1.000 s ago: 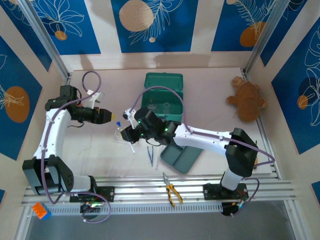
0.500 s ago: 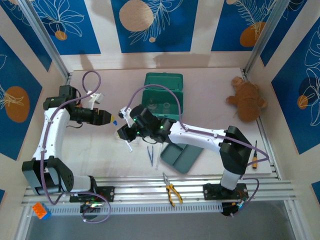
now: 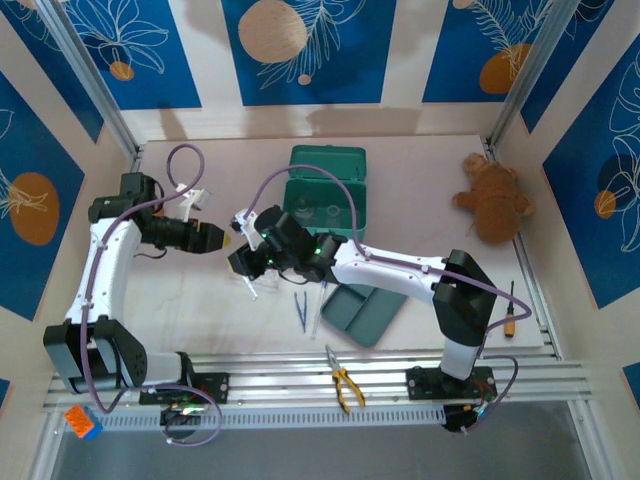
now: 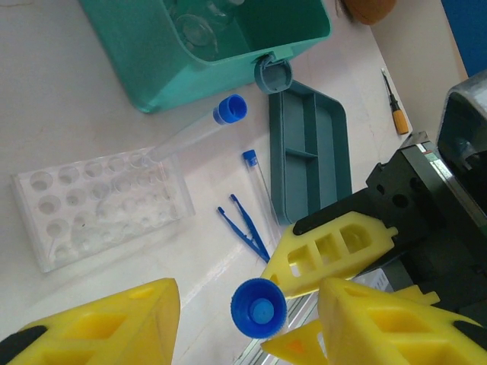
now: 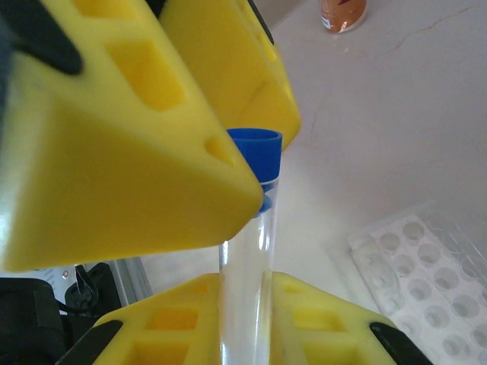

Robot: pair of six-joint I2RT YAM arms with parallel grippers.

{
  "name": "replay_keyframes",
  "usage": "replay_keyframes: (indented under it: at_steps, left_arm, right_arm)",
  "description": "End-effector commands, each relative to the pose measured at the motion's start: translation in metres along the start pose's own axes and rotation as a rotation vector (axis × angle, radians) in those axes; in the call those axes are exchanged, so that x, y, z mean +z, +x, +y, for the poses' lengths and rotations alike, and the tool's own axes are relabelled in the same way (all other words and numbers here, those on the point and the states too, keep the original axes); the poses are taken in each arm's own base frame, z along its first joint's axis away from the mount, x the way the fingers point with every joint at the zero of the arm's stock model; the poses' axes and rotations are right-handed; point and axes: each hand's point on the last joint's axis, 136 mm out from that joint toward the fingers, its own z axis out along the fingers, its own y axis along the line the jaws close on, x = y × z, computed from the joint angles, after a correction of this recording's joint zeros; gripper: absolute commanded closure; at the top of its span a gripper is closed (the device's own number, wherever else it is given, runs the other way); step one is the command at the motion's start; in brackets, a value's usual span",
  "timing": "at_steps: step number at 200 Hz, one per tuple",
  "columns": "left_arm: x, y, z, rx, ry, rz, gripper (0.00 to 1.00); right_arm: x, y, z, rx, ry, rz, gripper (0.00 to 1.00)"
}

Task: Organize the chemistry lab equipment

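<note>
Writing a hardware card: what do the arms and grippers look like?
The left arm and right arm have white links, black joints and looping purple cables. The left gripper and right gripper have chunky yellow fingers with rectangular cut-outs; green lights glow on the right wrist.

The left arm [image 3: 103,262] and right arm [image 3: 395,272] share white links, black joints, purple cables arching toward twelve o'clock, and yellow hollow-celled fingers [image 4: 152,334].

Blue-capped test tube [image 5: 245,251] clamped in right gripper [image 5: 245,308], second tube [image 4: 190,134] leaning in clear rack [image 4: 84,205]
</note>
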Motion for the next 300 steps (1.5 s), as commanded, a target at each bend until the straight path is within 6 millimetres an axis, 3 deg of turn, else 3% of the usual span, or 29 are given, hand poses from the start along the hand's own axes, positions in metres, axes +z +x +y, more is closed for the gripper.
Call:
replay_keyframes:
  at_steps: [1,72,150,206,251,300]
  left_arm:
    - [0.0,0.0,-0.005,0.017,0.003,-0.01,0.49]
    - [0.002,-0.003,-0.007,0.006,0.025,-0.024,0.59]
    - [0.002,-0.002,-0.011,0.003,0.044,-0.026,0.77]
    - [0.003,0.001,-0.009,0.004,0.037,-0.015,0.8]
    - [0.004,0.001,-0.009,0.015,0.032,-0.019,0.97]
    - [0.002,-0.003,-0.005,0.031,0.004,-0.03,0.99]
  right_arm:
    - [-0.002,-0.018,0.011,-0.03,-0.034,-0.039,0.81]
    - [0.002,-0.02,0.014,-0.028,-0.055,-0.035,0.81]
    - [0.009,-0.022,0.009,-0.018,-0.052,-0.039,0.82]
    - [0.009,-0.027,0.007,-0.011,-0.055,-0.059,0.82]
    - [0.009,-0.03,0.002,-0.004,-0.048,-0.066,0.82]
    - [0.009,-0.029,0.0,0.0,-0.042,-0.062,0.74]
